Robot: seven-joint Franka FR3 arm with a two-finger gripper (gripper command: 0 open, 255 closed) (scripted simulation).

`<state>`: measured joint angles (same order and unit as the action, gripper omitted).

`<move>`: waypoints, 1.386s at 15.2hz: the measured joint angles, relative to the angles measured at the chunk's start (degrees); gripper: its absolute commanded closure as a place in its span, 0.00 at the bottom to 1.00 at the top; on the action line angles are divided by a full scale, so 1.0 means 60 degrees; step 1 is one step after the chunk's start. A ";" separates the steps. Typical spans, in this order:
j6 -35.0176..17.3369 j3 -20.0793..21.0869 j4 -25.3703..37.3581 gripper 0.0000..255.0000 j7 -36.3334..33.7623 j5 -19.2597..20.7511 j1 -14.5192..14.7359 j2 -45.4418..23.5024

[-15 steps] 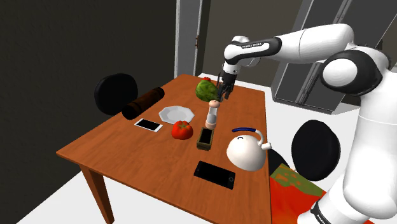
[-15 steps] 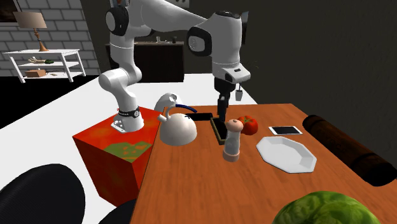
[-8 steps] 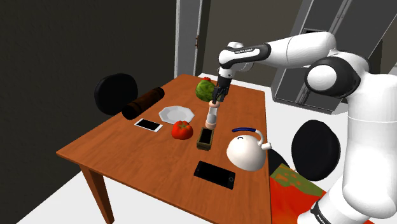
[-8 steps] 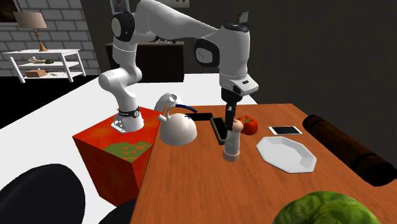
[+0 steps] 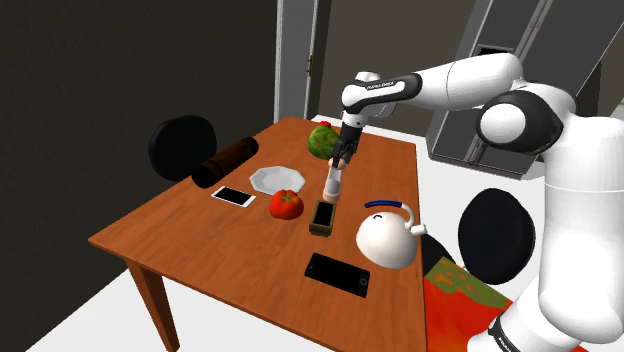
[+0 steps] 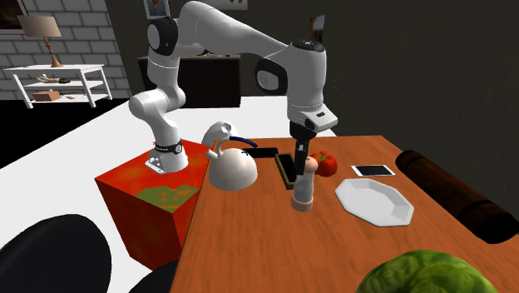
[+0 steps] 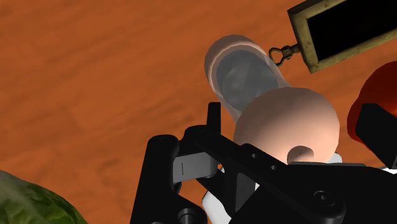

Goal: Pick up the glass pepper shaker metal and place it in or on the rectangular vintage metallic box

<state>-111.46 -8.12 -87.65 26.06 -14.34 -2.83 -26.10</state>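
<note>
The all-black two-finger gripper [image 5: 340, 157] hangs straight over the pepper shaker [image 5: 333, 184], a small upright shaker with a clear glassy body and a rounded pinkish cap. The shaker stands near the middle of the reddish-brown wooden bench [image 5: 200, 235]. In the wrist view the gripper is spread, its black fingers [image 7: 214, 118] standing on either side of the cap with a narrow gap on each side, so the shaker sits between them but is not clasped. Just beside the shaker, on the side towards the robot's stand, lies the small rectangular dull-gold box [image 5: 322, 215]. The box has a dark inside and a little clasp on the end facing the shaker, and the two are close but apart. A red tomato [image 5: 286, 204] rests next to the box on the shoulder view's left, with a white scalloped plate [image 5: 276, 180] and a white-faced phone [image 5: 233, 196] beyond it. A green head of lettuce [image 5: 322, 140] lies behind the shaker at the bench's far side, and a dark brown cylinder [image 5: 227, 161] lies along the far-left edge. A round white teapot with a dark blue handle [image 5: 387, 238] and a flat black tablet [image 5: 337, 273] sit nearer the stand.
</note>
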 measured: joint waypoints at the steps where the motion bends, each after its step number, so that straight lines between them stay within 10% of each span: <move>1: -0.0002 0.0000 -0.0002 0.00 0.0000 0.0000 0.0000 0.0000; 2: -0.0002 0.0000 -0.0002 1.00 0.0000 0.0000 0.0000 0.0000; 21: 0.0921 -0.0031 0.0781 1.00 -0.0183 0.0088 -0.0026 0.0162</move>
<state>-105.94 -8.30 -82.97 24.96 -13.81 -2.98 -25.13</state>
